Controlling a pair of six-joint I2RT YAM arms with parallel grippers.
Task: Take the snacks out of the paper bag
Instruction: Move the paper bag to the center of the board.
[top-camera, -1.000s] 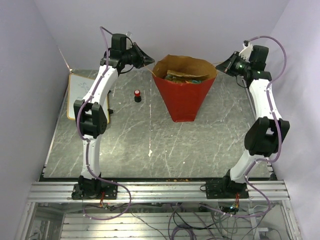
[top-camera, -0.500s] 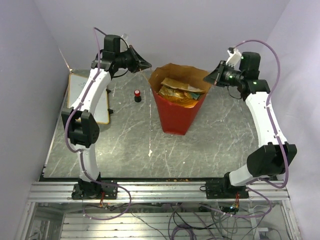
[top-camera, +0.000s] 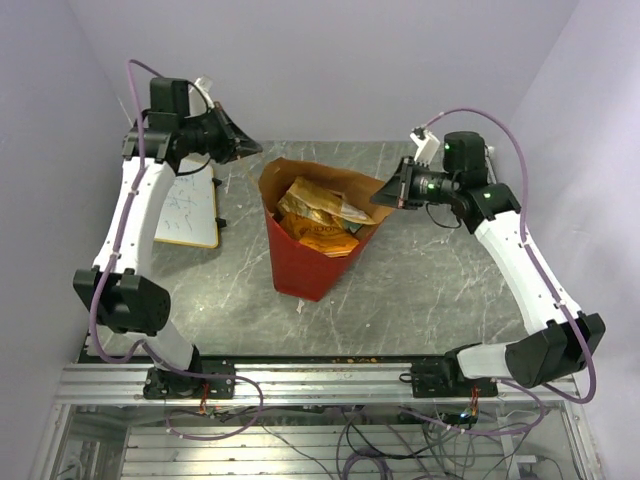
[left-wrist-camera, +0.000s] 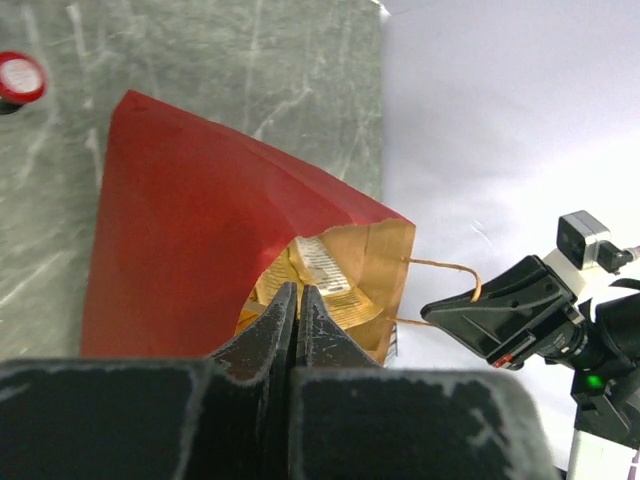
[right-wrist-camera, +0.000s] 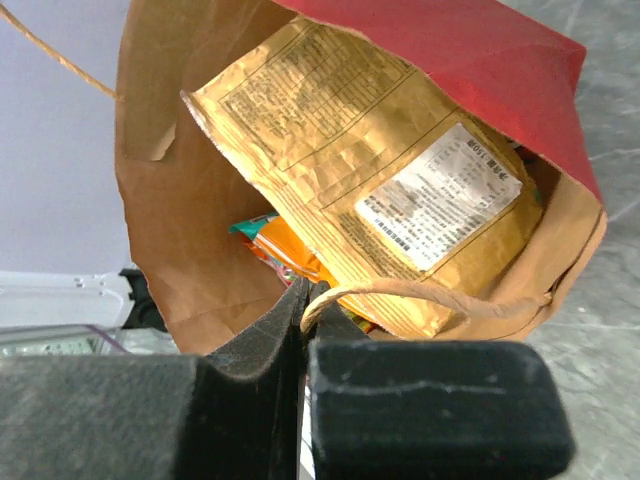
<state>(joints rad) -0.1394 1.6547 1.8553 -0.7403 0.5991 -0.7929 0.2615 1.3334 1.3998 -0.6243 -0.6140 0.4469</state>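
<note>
An aluminium rail (top-camera: 320, 385) at the near edge carries both arm bases. The left arm (top-camera: 135, 220) folds at a black elbow low on the left and rises along the table's left side. Its wrist turns right, toward the bag. The right arm (top-camera: 520, 260) folds at the far right, and its white forearm runs diagonally inward to the bag's right rim.

At mid-table, the paper bag (top-camera: 300, 265) sits between the two grippers, mouth open and tilted toward the overhead camera. The outer wall is smooth matt red paper, tapering to a narrow base. The inner wall is creased brown kraft. Whether the base touches the table cannot be told. The snacks (right-wrist-camera: 370, 190) lie inside the bag: a large crinkled gold foil packet with a white printed label on top, and an orange packet (right-wrist-camera: 285, 255) beneath it.

The right gripper (right-wrist-camera: 303, 300) has its jaws clamped on a thin twisted paper handle (right-wrist-camera: 430, 297) of the bag. The left gripper (left-wrist-camera: 297, 295) has its jaws pressed together at the bag's left rim. Whether a handle lies between them cannot be told.

The table (top-camera: 420, 290) is dark grey with a pale-veined stone pattern. A red-capped knob (left-wrist-camera: 18, 78) stands on it near the bag. A white clipboard (top-camera: 190, 215) lies at the left edge. Plain pale walls (top-camera: 350, 70) close the far side and both flanks.
</note>
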